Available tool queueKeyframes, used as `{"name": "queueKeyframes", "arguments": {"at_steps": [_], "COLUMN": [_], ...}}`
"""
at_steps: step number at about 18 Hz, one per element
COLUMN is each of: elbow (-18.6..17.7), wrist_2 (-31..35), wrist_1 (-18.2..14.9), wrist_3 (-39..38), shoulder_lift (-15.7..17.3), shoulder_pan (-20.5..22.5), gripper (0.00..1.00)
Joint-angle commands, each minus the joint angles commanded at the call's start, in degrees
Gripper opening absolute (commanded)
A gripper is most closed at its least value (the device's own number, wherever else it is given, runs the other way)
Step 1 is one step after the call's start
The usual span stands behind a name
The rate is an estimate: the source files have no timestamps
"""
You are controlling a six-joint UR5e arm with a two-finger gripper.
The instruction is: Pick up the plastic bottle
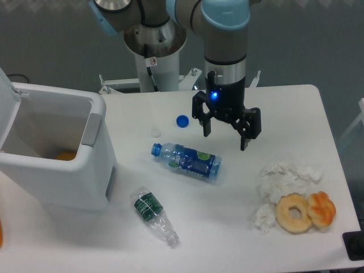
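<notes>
Clear, crinkled plastic marks the small bottle (153,214) lying on its side near the front of the white table (296,108), its dark green label toward the bin and its narrow neck angled toward the front edge. It rests just in front of a boxy white bin (62,170) whose lid stands open at the left; something orange shows at the bottom of the bin. Well apart from the bottle, above the middle of the table, the arm's black two-finger gripper (226,134) hangs with its fingers spread wide and nothing between them, a blue light glowing on its wrist. Just below and left of it lies a blue-tinted bottle (186,161) with a blue-and-green label, also on its side. A round blue cap (182,120) and a small white cap (155,132) sit loose nearby. At the right, crumpled white tissue (280,183) lies beside a ring-shaped doughnut (294,213) that touches an orange-brown pastry (322,209).
</notes>
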Motion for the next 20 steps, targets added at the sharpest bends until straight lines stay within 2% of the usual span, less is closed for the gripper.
{"name": "queueKeyframes", "arguments": {"at_steps": [6, 9, 13, 17, 20], "elbow": [1.1, 1.2, 2.2, 2.7, 3.2], "wrist_2": [-0.3, -2.6, -4.1, -6.3, -7.4], "wrist_1": [0.0, -0.3, -0.1, 0.3, 2.0], "wrist_3": [-3.0, -4.5, -24.1, -35.9, -47.1], "shoulder_lift": [-1.0, -1.7, -2.7, -4.4, -6.1], "shoulder_pan": [-0.7, -0.7, -1.1, -2.3, -2.5], "gripper": [1.00, 1.00, 1.00, 1.00, 1.00]}}
